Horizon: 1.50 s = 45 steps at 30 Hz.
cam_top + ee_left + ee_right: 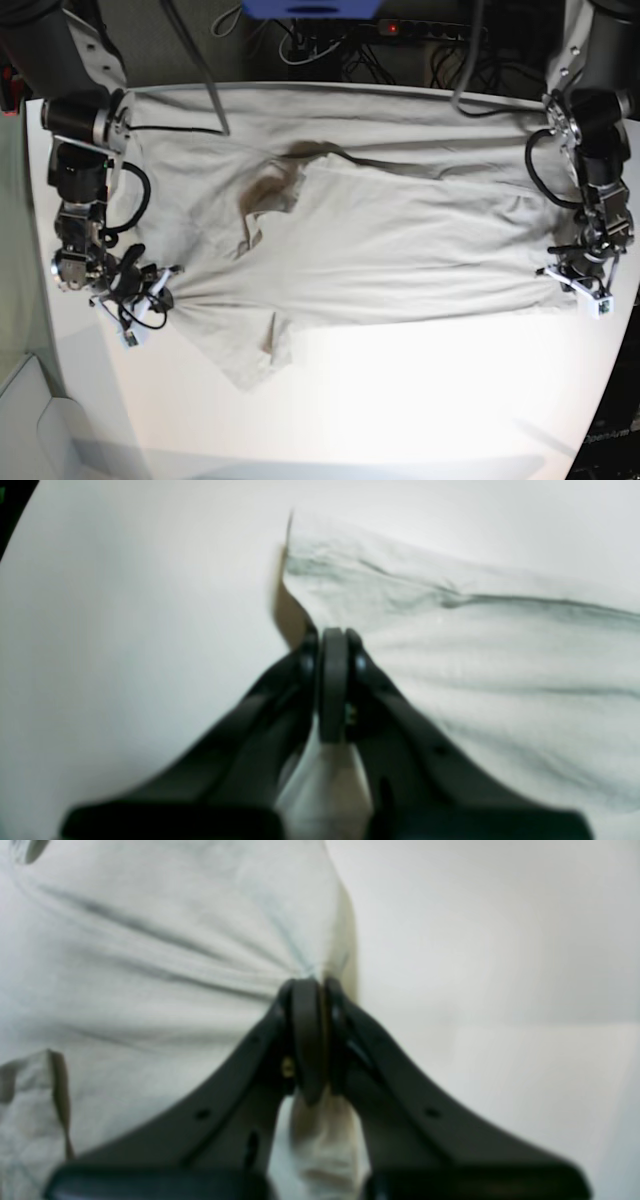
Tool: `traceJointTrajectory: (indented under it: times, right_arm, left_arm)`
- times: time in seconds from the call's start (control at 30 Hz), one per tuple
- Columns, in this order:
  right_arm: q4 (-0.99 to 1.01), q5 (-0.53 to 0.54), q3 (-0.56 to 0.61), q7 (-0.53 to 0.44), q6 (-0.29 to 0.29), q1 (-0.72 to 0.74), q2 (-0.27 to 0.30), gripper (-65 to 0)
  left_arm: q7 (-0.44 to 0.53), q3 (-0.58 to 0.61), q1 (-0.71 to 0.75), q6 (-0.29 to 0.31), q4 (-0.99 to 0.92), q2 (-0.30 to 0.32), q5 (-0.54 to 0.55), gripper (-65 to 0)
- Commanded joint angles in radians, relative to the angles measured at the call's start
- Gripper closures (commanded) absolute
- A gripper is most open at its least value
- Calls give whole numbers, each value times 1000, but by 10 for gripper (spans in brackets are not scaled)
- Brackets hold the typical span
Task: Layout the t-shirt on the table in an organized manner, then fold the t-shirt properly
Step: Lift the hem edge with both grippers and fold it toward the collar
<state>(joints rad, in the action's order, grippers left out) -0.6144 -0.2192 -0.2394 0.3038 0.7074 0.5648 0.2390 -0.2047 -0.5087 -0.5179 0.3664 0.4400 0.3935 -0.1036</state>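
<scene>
The light grey-beige t-shirt lies spread sideways across the white table, with its collar toward the left and one sleeve pointing to the front. My left gripper is at the shirt's right edge. In the left wrist view it is shut on a pinch of the t-shirt, and cloth bulges between the fingers. My right gripper is at the shirt's left edge. The right wrist view shows it shut on the t-shirt, with folds radiating from the pinch.
Cables and a power strip run behind the table's far edge, beside a blue object. Both arm bases stand at the back corners. Bare tabletop lies in front of the shirt. A pale surface sits beyond the left edge.
</scene>
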Motion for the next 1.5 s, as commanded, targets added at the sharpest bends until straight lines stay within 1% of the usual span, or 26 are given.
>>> traceJointTrajectory:
  times: [0.0, 0.07, 0.17, 0.23, 0.3, 0.47, 0.67, 0.8, 0.9, 0.97, 1.03, 1.17, 1.3, 1.4, 1.47]
  right_arm:
    - [-19, -50, -2, 74, -9, 8, 33, -13]
    - [-69, -42, -4, 90, -9, -1, 36, -13]
    - [-129, 1, -1, 142, -9, -21, 43, -13]
    - [-169, 11, -2, 183, -9, -27, 58, -13]
    - [-203, 14, -2, 217, -9, -30, 63, -13]
    - [-286, 14, -2, 237, -9, -71, 63, -12]
    - [-410, 16, -4, 277, -9, -125, 56, -12]
    - [-447, 16, -5, 285, -9, -141, 53, -12]
    - [-488, 16, -50, 301, -9, -157, 50, -12]
    - [-511, 17, -82, 303, -9, -165, 49, -12]
    - [-522, 17, -90, 305, -9, -180, 46, -12]
    - [-565, 16, -91, 364, -9, -199, 36, -12]
    - [-689, 16, -91, 410, -9, -249, 32, -12]
    - [-801, 16, -91, 415, -9, -297, -3, -12]
    - [-876, 16, -91, 417, -9, -335, -14, -12]
  left_arm:
    - [-35, 0, -5, 4, 6, 9, -11, -1]
    - [-77, -1, 6, 4, 18, 3, -9, -1]
    - [-115, -1, 41, 4, 89, -46, -9, -1]
    - [-137, -1, 89, 4, 167, -75, -9, -1]
    - [-178, -1, 126, 4, 260, -117, -9, -1]
    - [-261, -1, 173, 4, 425, -172, -9, -1]
    - [-336, -1, 183, 4, 549, -173, -9, -1]
    - [-373, -1, 183, 4, 603, -172, -9, -1]
    - [-398, -1, 183, 4, 646, -170, -9, -1]
    - [-410, 0, 183, 4, 662, -167, -9, -1]
    - [-410, 5, 183, 4, 667, -166, -9, -1]
    - [-413, 2, 183, 4, 673, -166, -9, -1]
    - [-456, -1, 180, 6, 696, -164, -9, -1]
    - [-459, 3, 183, 6, 739, -166, -9, -1]
    - [-460, 6, 183, 6, 762, -167, -9, -1]
